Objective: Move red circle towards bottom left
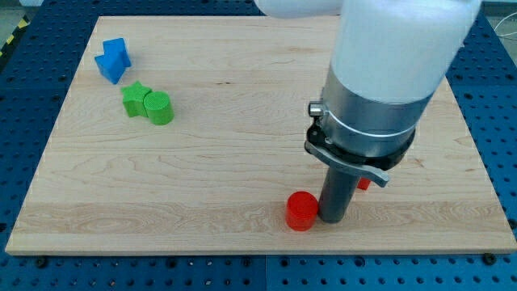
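The red circle (301, 210), a short red cylinder, stood near the bottom edge of the wooden board (242, 113), a little to the right of the middle. My tip (333, 220) was on its right side, touching it or almost touching; the exact contact was hard to judge. There were no jaws on this arm, only the dark rod, so nothing was held. Behind the rod, a small part of another red block (364, 184) showed, but its shape was hidden. Far away, at the view's top left, stood two blue blocks (113, 60), a green star (135, 98) and a green cylinder (159, 107), the two green ones touching. In my judgement the main risk was the bottom edge: the circle was already close to it, so a push with too much downward direction could send it off the board. Also, a round block can slip off the rod to one side if the push is not through its centre.
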You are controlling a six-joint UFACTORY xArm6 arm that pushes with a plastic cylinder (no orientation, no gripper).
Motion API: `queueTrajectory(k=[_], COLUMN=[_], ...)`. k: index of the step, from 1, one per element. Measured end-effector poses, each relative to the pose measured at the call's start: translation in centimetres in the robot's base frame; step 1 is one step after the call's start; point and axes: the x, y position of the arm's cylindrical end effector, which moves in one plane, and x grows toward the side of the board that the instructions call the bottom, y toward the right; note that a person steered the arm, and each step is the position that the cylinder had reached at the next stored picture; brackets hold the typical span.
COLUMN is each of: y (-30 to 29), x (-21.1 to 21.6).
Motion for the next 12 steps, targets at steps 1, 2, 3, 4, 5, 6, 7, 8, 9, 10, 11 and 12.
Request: queueTrajectory(k=[1,2,3,4,5,6,7,8,9,10,11,12], y=[-1.5,-2.9,-4.3,-5.7,-7.1,-8.6,-10.2,-11.7,-13.3,-15.0,-16.8,-18.8], x=[0.0,0.0,0.0,0.0,0.0,0.0,0.0,0.0,0.0,0.0,0.0,0.0])
